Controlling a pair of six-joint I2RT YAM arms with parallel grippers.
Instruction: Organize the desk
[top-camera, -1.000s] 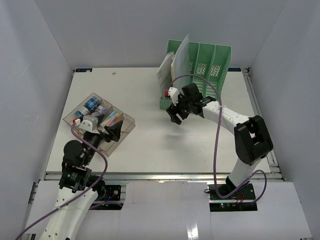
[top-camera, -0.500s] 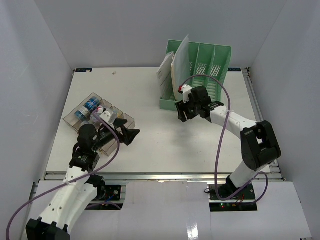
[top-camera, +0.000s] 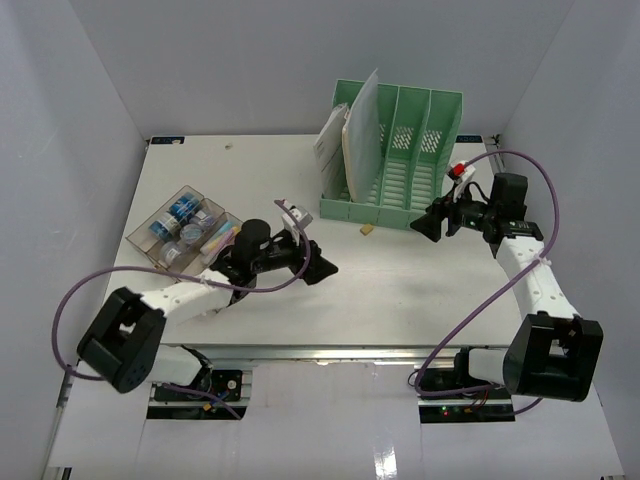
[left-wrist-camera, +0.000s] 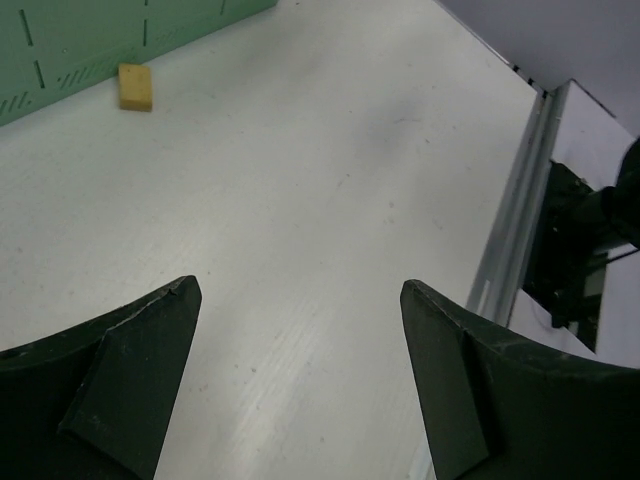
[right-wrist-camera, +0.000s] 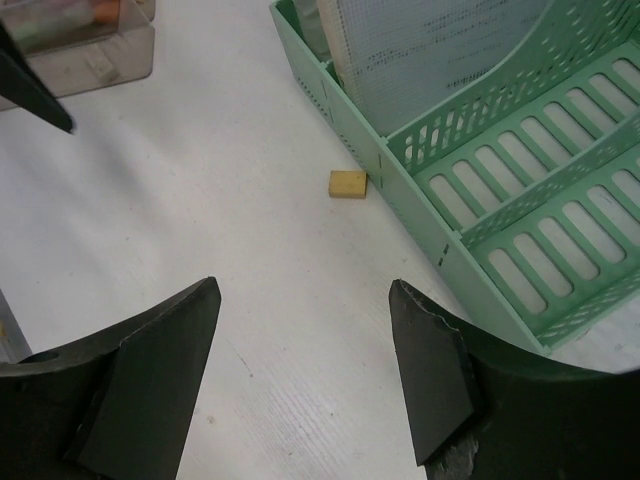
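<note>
The desk (top-camera: 400, 290), a smooth matte white slab, lies under the green file rack (top-camera: 390, 208) and spreads out on every side of it. Both pincers hang spread and empty: the left gripper (top-camera: 322, 265) in front of the rack and to its left, the right gripper (top-camera: 418, 226) at the rack's front right corner. A small yellow block (top-camera: 369, 228), flat and rectangular, sits just beside the rack's front wall. Being so low and so near that wall, it would probably skid along the slick top or jam against the rack if the jaws close off-centre. A jaw catching the slotted plastic could shove the rack and tip its leaning papers (top-camera: 362, 130). Both arms reaching for it could also collide.
</note>
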